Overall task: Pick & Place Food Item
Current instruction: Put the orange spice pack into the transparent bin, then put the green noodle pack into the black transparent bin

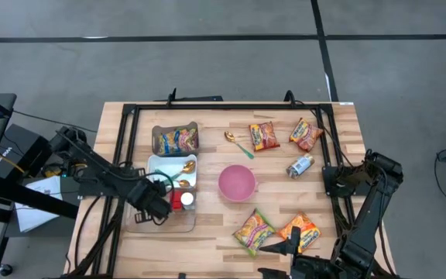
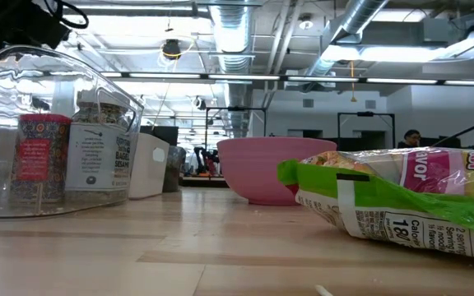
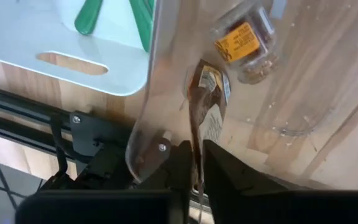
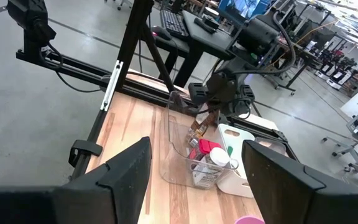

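A clear plastic bin stands at the table's near left and holds spice jars. My left gripper points down over the bin, shut on a thin brown packet, which also shows in the right wrist view. An orange-labelled jar lies in the bin beyond the packet. My right gripper waits open near the table's front edge, with nothing between its fingers. My left gripper pinches the brown packet's upper end between its two fingers, which come from above and point down. The packet hangs edge-on below them, with its lower part inside the bin's walls. I cannot tell whether it touches the bin's floor.
A white tray with spoons and a grey bin of noodle packets stand beyond the bin. A pink bowl sits mid-table. Noodle packets lie far right and near right. A small jar lies on its side.
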Available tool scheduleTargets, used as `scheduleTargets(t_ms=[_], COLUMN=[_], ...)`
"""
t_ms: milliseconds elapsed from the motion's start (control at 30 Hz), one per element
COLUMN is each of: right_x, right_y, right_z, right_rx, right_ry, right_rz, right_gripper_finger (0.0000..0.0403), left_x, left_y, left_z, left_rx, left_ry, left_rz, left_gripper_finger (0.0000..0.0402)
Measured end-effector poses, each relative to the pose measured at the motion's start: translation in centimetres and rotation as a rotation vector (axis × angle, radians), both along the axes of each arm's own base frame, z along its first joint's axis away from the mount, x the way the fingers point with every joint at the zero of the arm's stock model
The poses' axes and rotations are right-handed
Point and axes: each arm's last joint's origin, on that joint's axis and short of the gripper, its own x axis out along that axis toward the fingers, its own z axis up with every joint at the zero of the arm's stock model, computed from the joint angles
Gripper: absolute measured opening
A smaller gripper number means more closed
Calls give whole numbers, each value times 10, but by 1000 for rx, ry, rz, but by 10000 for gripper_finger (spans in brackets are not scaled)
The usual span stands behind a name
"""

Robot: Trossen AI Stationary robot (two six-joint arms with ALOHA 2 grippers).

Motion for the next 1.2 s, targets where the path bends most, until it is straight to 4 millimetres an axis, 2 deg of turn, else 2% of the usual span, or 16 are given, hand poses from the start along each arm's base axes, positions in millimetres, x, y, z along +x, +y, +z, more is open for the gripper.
scheduleTargets(t_ms=[333,533,733,933,1200], right_x=[0,0,0,0,0], right_y=[0,0,0,-2,-6], right_z=[0,0,-1,-2,-6], right_rx=[0,-1,-10,-23,-37], right_ry=[1,1,5,15,39], right_rz=[0,0,-1,-7,-27], right_gripper_finger=[244,244,244,244,244], left_x=[-6,-16,-25,-27,-13], left_y=[7,14,19,21,12], left_z=[12,25,37,53,94], left_rx=[-5,-36,-86,-200,-411], left_ry=[-64,-128,-209,-404,-939], left_rz=[3,3,4,-33,-377], left_gripper_finger=[141,183,194,190,174])
